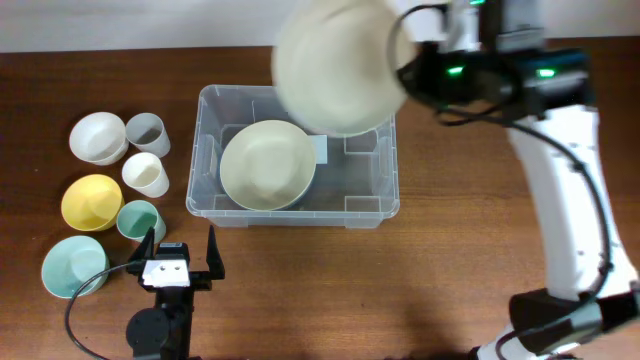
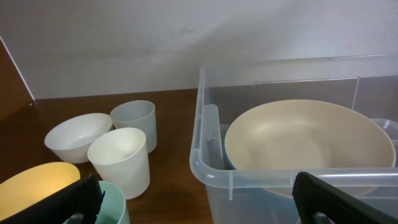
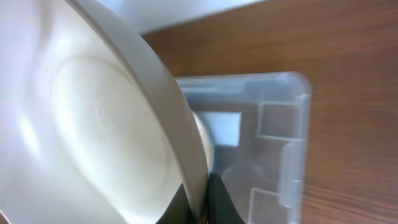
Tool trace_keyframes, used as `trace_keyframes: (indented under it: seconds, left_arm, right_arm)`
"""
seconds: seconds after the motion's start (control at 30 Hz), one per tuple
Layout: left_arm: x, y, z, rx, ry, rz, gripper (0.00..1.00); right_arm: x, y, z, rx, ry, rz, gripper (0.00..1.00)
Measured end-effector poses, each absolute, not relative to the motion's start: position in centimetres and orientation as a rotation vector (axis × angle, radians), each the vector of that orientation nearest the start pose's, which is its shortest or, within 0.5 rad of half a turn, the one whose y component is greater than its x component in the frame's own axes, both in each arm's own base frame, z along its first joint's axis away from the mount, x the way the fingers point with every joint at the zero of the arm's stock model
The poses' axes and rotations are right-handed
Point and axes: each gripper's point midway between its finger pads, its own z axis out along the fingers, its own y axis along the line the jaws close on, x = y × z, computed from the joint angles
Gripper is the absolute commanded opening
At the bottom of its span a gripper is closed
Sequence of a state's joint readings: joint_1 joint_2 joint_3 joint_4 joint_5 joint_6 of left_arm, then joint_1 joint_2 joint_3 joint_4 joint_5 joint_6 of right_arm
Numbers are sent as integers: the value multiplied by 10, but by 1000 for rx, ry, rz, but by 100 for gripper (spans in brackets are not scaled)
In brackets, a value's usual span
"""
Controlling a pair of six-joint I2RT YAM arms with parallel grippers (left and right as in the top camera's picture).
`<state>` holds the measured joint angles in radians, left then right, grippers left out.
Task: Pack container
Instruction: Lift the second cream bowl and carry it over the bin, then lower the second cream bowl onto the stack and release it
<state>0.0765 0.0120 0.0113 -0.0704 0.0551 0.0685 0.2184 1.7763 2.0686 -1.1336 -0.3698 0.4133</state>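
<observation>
The clear container [image 1: 390,205] stands mid-table with one cream bowl [image 1: 267,165] lying in its left half. My right gripper [image 1: 405,70] is shut on the rim of a second large cream bowl [image 1: 335,65], held tilted high over the container's back right. In the right wrist view the fingers pinch that bowl's [image 3: 93,124] edge at my right gripper [image 3: 205,199], with the container [image 3: 292,124] below. My left gripper [image 1: 181,243] is open, low in front of the container's left corner [image 2: 211,155], with nothing between its fingers.
Left of the container sit a white bowl [image 1: 97,137], a grey cup [image 1: 147,133], a white cup [image 1: 146,174], a yellow bowl [image 1: 92,202], a teal cup [image 1: 138,221] and a teal bowl [image 1: 73,267]. The teal cup is beside my left finger.
</observation>
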Motion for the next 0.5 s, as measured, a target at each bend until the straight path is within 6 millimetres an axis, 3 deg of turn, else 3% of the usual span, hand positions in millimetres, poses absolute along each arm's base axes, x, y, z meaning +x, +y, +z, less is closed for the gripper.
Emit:
trace_keyframes:
  seconds: [0.23, 0.5]
  left_arm:
    - [246, 9, 159, 35, 1641, 66, 100]
    - [246, 9, 159, 36, 1641, 66, 100]
  right_arm:
    - [419, 225, 269, -77, 2620, 715, 4]
    - [421, 273, 169, -130, 2841, 667, 4]
